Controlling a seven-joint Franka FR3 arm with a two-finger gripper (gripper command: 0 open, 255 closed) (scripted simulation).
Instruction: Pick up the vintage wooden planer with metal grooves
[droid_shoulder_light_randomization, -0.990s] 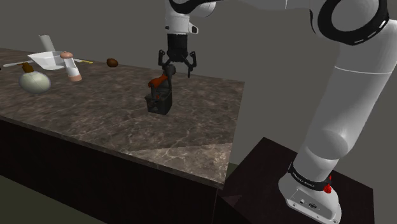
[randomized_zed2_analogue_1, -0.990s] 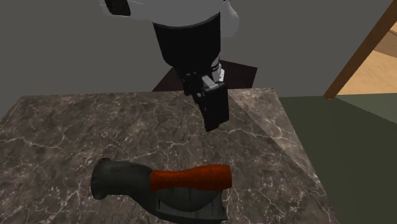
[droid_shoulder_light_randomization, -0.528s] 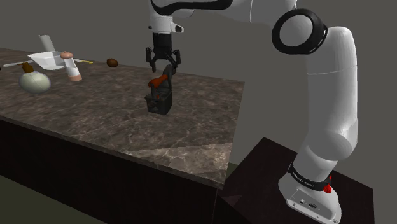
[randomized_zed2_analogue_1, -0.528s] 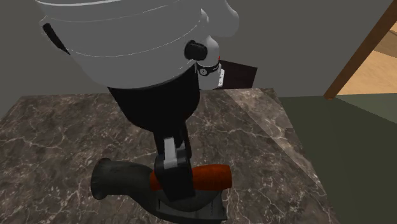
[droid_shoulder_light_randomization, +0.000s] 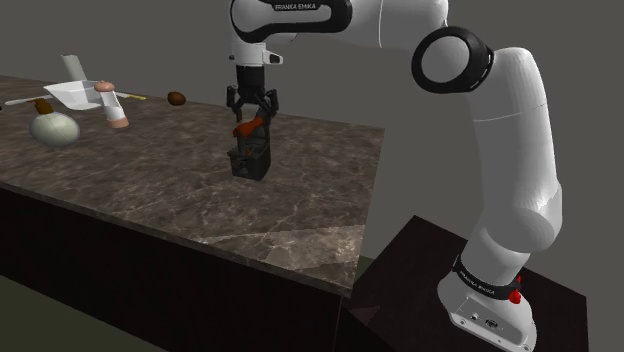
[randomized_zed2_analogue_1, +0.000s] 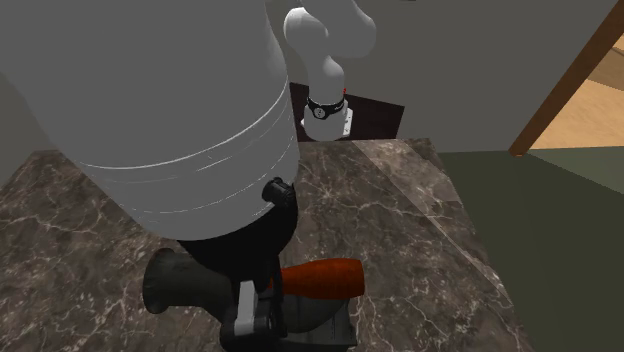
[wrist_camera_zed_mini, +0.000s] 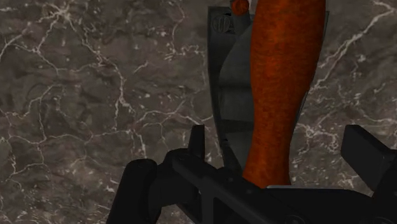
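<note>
**Gripper (droid_shoulder_light_randomization: 252, 112) poised astride the planer (droid_shoulder_light_randomization: 250, 152) handle (wrist_camera_zed_mini: 280, 95)**

Straight down over the tool it hangs, just left of centre in the shoulder view, and it's lined up nicely! The planer sits upright on the dark marbled countertop (droid_shoulder_light_randomization: 150, 190). It is well apart from the cluster of pale objects (droid_shoulder_light_randomization: 70, 100) at the upper left of that frame, so nothing crowds the approach.

Look along the hand in the wrist view. The two black fingers (wrist_camera_zed_mini: 197, 143) stand apart, one on each side of the reddish-orange handle. A gap shows on both sides: spread wide, nothing grasped yet.

That handle runs lengthwise over the dark grey body (wrist_camera_zed_mini: 232, 95), and the fingers are set across it. That reads as the sensible choice, since it's the narrow, rounded part made to be gripped.

In the second exterior view the handle lies in the lower middle of the frame, with the arm's wrist bulking over it.

My call: a touch lower, then squeeze. The risk? That rounded handle could tip the tool sideways if the pinch lands off-centre.
</note>
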